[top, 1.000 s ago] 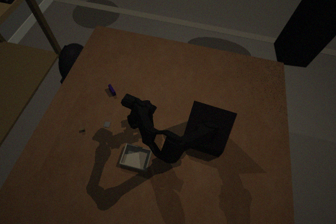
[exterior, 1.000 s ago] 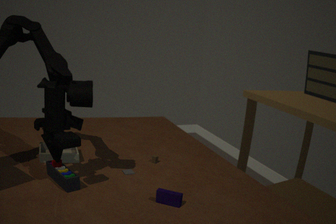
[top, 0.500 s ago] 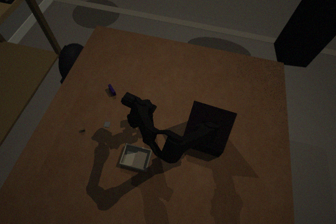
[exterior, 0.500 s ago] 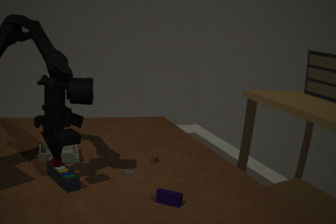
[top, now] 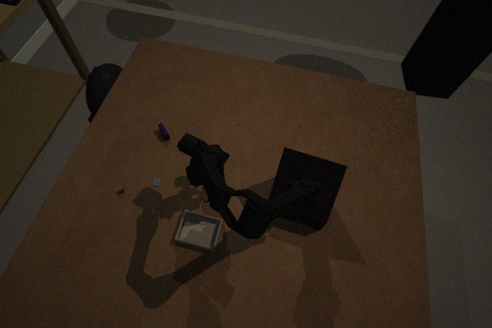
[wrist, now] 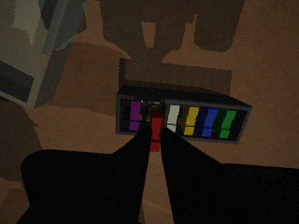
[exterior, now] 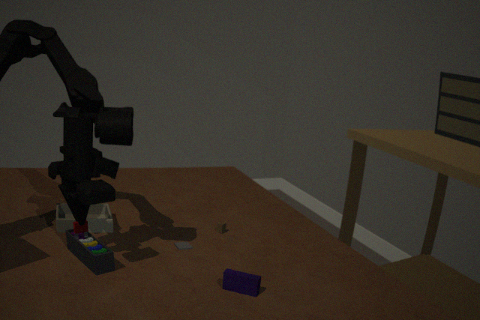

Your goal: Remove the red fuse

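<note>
Fuse handling looks easy on weight: the red fuse [wrist: 156,129] is small, rigid and probably light, so the risk is slipping or tilting, not strain. The gripper [wrist: 155,140] has its jaws pinching the fuse by its upper end, the sensible place to take hold, with the purple fuse [wrist: 135,115] and white fuse [wrist: 173,118] close on either side. The wrist view shows that pinch and the row in the fuse block [wrist: 182,99]. Only the exterior view shows height: the fuse [exterior: 80,226] stands just above the block's far end, seemingly lifted out. The top view shows the tray [top: 217,235] near the arm while hiding the block.
</note>
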### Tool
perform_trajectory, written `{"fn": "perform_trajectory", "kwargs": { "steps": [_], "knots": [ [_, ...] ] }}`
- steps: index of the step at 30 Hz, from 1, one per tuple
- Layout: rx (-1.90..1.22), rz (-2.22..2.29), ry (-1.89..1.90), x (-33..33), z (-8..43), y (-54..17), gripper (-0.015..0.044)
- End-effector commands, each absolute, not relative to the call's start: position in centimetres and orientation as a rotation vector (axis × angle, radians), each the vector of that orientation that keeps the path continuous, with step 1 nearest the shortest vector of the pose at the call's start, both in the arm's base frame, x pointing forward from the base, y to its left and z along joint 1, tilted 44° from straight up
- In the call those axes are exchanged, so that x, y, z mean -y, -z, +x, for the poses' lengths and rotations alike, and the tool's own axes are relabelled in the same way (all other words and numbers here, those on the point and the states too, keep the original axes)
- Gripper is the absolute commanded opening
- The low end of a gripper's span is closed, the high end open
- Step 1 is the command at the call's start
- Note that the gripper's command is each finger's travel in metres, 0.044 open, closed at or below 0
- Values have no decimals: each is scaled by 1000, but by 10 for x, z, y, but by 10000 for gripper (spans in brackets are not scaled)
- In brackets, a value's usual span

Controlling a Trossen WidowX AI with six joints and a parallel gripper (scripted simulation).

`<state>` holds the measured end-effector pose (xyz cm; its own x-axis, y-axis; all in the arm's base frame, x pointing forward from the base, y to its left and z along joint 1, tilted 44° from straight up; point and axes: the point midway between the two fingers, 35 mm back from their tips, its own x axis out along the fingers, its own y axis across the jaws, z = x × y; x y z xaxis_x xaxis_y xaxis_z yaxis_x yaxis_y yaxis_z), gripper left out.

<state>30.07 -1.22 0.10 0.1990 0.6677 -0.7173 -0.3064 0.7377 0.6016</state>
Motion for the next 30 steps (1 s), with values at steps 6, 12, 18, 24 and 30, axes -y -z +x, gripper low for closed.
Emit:
{"fn": "perform_trajectory", "kwargs": {
  "steps": [6, 12, 18, 24, 30],
  "knots": [
    [-1184, 353, -701, 16, 300, -6, 0],
    [-1184, 354, -701, 18, 299, -8, 0],
    [-1185, 354, -700, 23, 298, -14, 0],
    [-1185, 353, -700, 30, 296, -20, 0],
    [-1185, 353, -700, 32, 295, -23, 0]
  ]
}}
